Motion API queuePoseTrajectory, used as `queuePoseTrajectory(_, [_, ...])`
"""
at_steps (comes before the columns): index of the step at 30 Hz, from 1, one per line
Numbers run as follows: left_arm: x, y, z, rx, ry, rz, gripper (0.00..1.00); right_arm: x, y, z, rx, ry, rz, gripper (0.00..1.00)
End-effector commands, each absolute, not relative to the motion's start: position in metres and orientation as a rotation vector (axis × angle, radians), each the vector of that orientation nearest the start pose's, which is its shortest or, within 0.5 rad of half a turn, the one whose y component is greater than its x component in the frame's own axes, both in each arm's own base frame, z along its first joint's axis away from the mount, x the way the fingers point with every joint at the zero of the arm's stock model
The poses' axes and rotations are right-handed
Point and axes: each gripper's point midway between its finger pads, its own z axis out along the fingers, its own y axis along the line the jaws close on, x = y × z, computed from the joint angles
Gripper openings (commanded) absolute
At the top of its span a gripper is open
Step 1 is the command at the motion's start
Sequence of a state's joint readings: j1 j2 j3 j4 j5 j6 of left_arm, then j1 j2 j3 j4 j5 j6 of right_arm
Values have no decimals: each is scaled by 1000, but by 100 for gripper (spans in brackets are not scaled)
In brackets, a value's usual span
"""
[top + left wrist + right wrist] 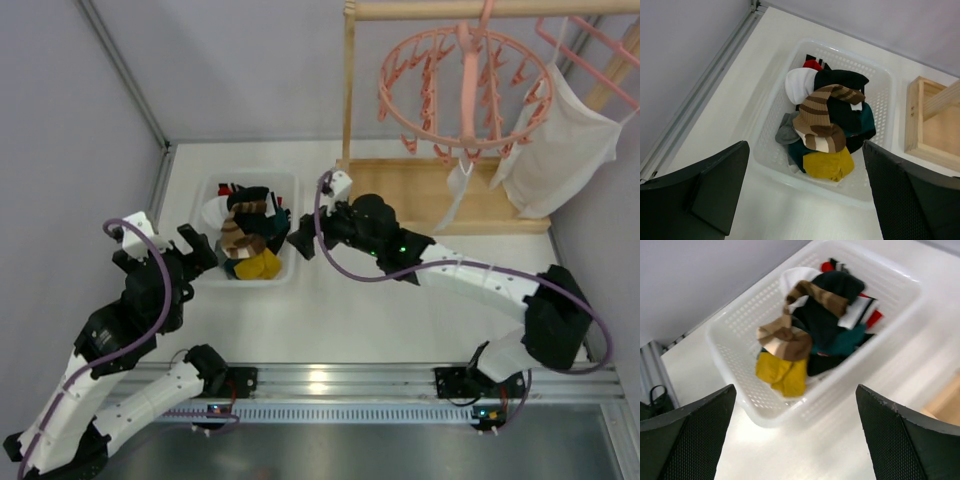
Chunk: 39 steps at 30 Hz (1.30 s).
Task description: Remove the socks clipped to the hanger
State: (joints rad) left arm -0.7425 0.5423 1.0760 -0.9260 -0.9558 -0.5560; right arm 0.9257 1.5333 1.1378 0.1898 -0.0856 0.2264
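Your white table [400, 320] carries a wooden rack [349, 90] at the far right. On its rail hang a large white garment [560, 150] and, left of that, the round pink peg hanger [470, 143]. You can see one limp white piece [458, 190] dangling from the ring's near edge; the other pegs look bare.

Left of the rack's base sits a white perforated basket [880, 75], and the socks [825, 125] are piled inside it. A brown striped sock [820, 117] lies on top, a mustard yellow one [830, 165] at the near end, with black, teal, white and grey ones around them.

Your right gripper [795, 440] hangs just beside the basket's right side, fingers spread wide with nothing between them. Your left gripper [805, 200] sits near the basket's near-left corner, also spread fully apart and holding nothing.
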Motion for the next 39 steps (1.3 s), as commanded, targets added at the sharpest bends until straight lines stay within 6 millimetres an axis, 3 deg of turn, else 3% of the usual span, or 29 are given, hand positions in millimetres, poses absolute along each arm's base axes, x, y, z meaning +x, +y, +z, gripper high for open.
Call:
queuePoseTrajectory(1, [211, -28, 318, -332, 1780, -59, 98, 287, 341, 272, -494, 1682, 705, 99])
queuePoseTrajectory(2, [216, -36, 311, -302, 1816, -82, 98, 283, 309, 264, -428, 1703, 627, 99])
queuePoseTrajectory(3, [219, -45, 305, -271, 1850, -94, 98, 276, 297, 257, -435, 1724, 612, 99])
queuePoseTrajectory(5, [230, -55, 289, -239, 1926, -90, 98, 275, 253, 235, -318, 1798, 457, 100])
queuePoseTrajectory(7, [236, -53, 279, -244, 1967, -70, 98, 264, 206, 226, -198, 1851, 335, 99])
queuePoseTrajectory(8, [241, -53, 275, -241, 1985, -62, 98, 258, 189, 210, -177, 1874, 280, 99])
queuePoseTrajectory(9, [241, -56, 273, -229, 1997, -82, 98, 251, 173, 218, -115, 1848, 286, 99])
queuePoseTrajectory(11, [243, -56, 267, -216, 2014, -80, 98, 244, 144, 206, -77, 1870, 192, 99])
queuePoseTrajectory(14, [244, -59, 257, -190, 2043, -79, 98, 238, 105, 205, 17, 1886, 54, 96])
queuePoseTrajectory(21, [245, -63, 247, -157, 2075, -80, 98, 257, 58, 199, 135, 1908, -131, 87])
queuePoseTrajectory(26, [246, -70, 243, -126, 2091, -108, 98, 284, 51, 205, 156, 1869, -82, 77])
queuePoseTrajectory(31, [245, -72, 242, -116, 2093, -120, 98, 320, 57, 209, 140, 1821, -40, 71])
queuePoseTrajectory(33, [245, -73, 242, -113, 2093, -125, 98, 329, 51, 197, 147, 1846, -92, 62])
queuePoseTrajectory(34, [245, -73, 242, -113, 2094, -127, 98, 337, 50, 205, 172, 1803, -90, 57])
queuePoseTrajectory(39, [245, -76, 245, -100, 2092, -145, 98, 345, 45, 201, 210, 1778, -113, 25])
